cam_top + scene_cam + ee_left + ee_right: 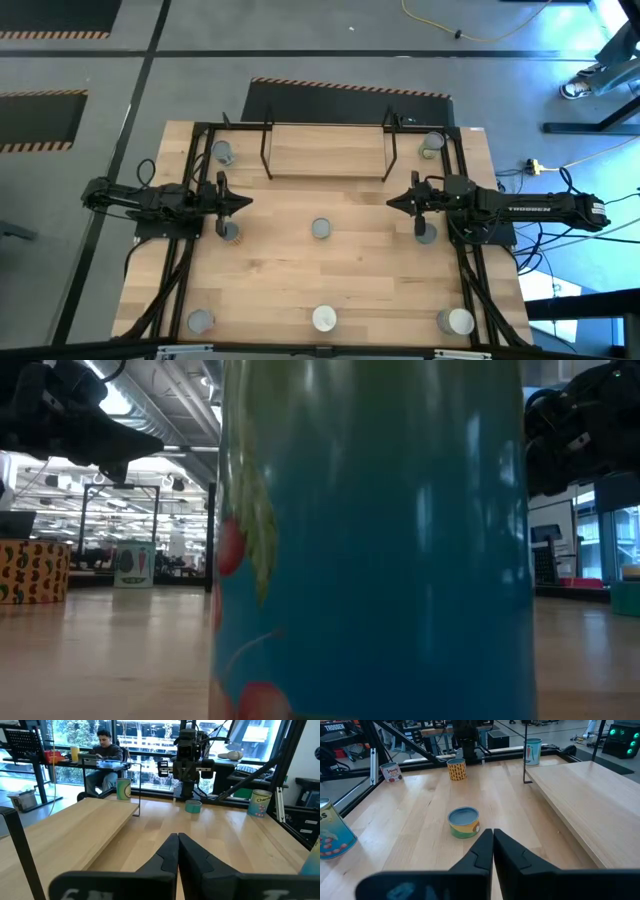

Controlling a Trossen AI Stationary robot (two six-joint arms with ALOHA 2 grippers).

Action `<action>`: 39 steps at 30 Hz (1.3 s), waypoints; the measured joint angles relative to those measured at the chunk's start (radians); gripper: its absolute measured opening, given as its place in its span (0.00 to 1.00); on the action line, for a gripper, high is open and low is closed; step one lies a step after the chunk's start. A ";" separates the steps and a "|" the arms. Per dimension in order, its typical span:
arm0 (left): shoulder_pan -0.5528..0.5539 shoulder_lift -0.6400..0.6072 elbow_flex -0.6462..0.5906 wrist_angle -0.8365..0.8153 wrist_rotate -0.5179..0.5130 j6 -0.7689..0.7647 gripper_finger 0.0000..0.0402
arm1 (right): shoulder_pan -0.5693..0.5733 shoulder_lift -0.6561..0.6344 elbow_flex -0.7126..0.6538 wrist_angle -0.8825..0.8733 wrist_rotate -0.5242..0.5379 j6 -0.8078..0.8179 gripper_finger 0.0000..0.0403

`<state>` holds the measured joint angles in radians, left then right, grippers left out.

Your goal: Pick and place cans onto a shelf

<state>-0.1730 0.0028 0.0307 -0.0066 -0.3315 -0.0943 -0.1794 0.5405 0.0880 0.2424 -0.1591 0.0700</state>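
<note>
The shelf [325,150], a light board in a black wire frame, stands at the table's far middle. Eight cans stand upright on their bases on the tabletop: two beside the shelf [222,152] [432,143], three across the middle [230,232] [320,229] [426,233], three along the near edge [200,321] [324,319] [458,321]. My left gripper [245,203] [178,836] is shut and empty, above the table left of centre. My right gripper [392,203] [493,831] is shut and empty, facing it from the right. A low blue-topped can [464,822] stands just ahead of the right fingers.
A blue can [370,540] right in front of the low camera fills most of that view. Black rails [190,200] run along the table's left and right sides. The shelf board [75,830] [590,790] lies beyond both grippers. A person [107,755] sits far beyond the table.
</note>
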 joint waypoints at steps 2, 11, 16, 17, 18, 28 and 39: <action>0.000 0.000 0.000 0.000 0.000 0.000 0.00 | 0.000 0.000 0.000 0.000 0.000 0.000 0.04; 0.000 0.000 0.000 0.137 0.011 -0.155 0.00 | 0.000 0.000 0.000 0.000 0.000 0.000 0.04; 0.000 0.000 0.000 0.290 0.035 -0.151 0.00 | 0.000 0.000 0.000 0.000 0.000 0.000 0.04; 0.000 0.000 0.001 0.306 0.032 -0.155 0.00 | 0.000 0.000 0.000 0.000 0.000 0.000 0.04; 0.000 0.000 0.009 0.302 0.031 -0.162 0.00 | 0.000 0.000 0.000 0.000 0.000 0.000 0.04; 0.000 0.068 0.403 -0.316 -0.087 -0.217 0.00 | 0.000 0.000 0.000 0.000 0.000 0.000 0.04; 0.000 0.401 0.844 -0.878 -0.179 -0.379 0.00 | 0.000 0.000 0.000 0.000 0.000 -0.001 0.04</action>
<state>-0.1726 0.4034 0.8747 -0.8842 -0.5106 -0.4729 -0.1793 0.5404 0.0881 0.2424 -0.1587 0.0690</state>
